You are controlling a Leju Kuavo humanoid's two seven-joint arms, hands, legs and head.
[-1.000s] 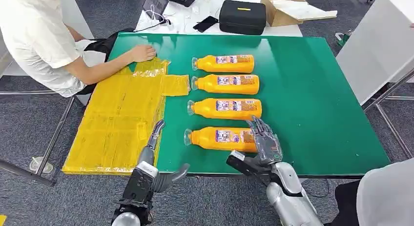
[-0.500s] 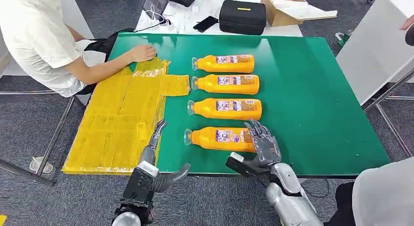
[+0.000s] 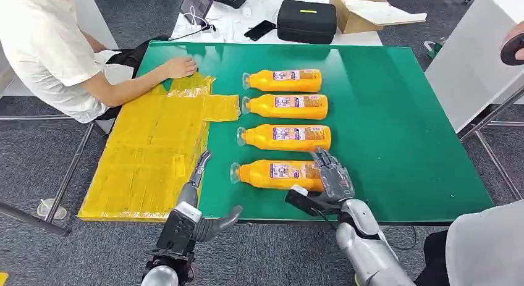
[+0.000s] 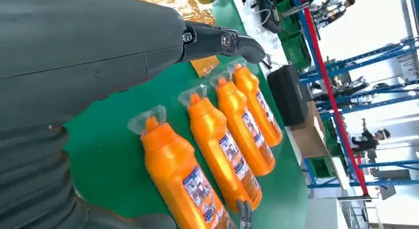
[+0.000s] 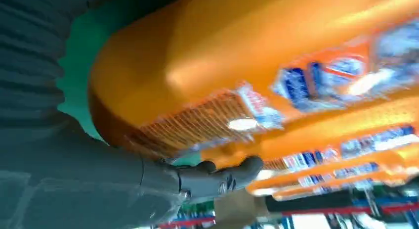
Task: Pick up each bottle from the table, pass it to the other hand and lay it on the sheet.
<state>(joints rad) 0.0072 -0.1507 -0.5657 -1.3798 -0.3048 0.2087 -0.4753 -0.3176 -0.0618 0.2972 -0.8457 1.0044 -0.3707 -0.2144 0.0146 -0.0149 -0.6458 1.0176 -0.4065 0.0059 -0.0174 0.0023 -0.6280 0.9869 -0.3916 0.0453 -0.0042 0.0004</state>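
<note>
Now we hold our right hand (image 3: 332, 175) open at the base end of the nearest bottle (image 3: 278, 174), which lies on the green table (image 3: 395, 131); the fingers are spread, not curled on it yet. We should grip firmly before lifting. Our left hand (image 3: 196, 196) waits with fingers wide beside the yellow sheet (image 3: 148, 156).

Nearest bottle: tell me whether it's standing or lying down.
Lying down. The nearest bottle lies on its side on the green table, cap toward the yellow sheet, the right hand over its base.
</note>
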